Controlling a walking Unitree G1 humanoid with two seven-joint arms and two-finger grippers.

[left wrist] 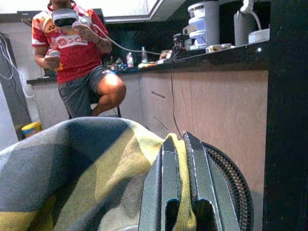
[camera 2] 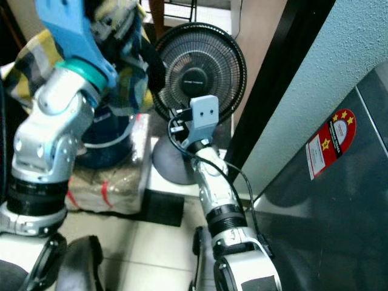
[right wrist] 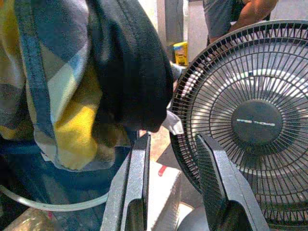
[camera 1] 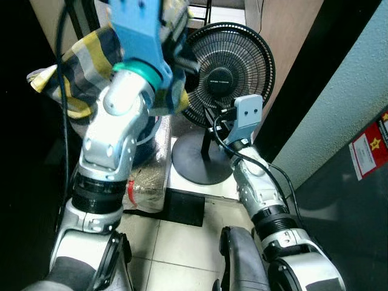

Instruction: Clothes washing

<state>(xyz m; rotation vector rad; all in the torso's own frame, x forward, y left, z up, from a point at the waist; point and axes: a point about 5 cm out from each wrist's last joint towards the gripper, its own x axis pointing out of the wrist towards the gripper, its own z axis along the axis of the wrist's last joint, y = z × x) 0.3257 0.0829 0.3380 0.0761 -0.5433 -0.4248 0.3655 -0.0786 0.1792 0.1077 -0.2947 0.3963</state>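
To my right I have a dark grey appliance wall (camera 2: 327, 218) with a red starred sticker (camera 2: 330, 145). Ahead, a black pedestal fan (camera 1: 229, 73) stands on pale floor tiles (camera 1: 182, 239), its round base beside a plastic-wrapped bundle (camera 1: 151, 176) on which a dark blue tub sits.

My left arm is raised high, and the checked yellow, grey and blue garment (camera 1: 85, 66) hangs bunched from the left gripper (left wrist: 179, 159), draped around and below the wrist, up in the air over the blue tub, to the left of the fan. In the left wrist view, the two black fingers are pressed close together with a yellow fold of the cloth pinched between them.

The right gripper (right wrist: 173, 159) is held low, pointing at the fan grille, its fingers spread apart with nothing between them; the garment's dark hem hangs just above its fingertips, though I cannot tell whether they touch.

A person (left wrist: 77, 57) in a red shirt sits beyond, holding controllers.
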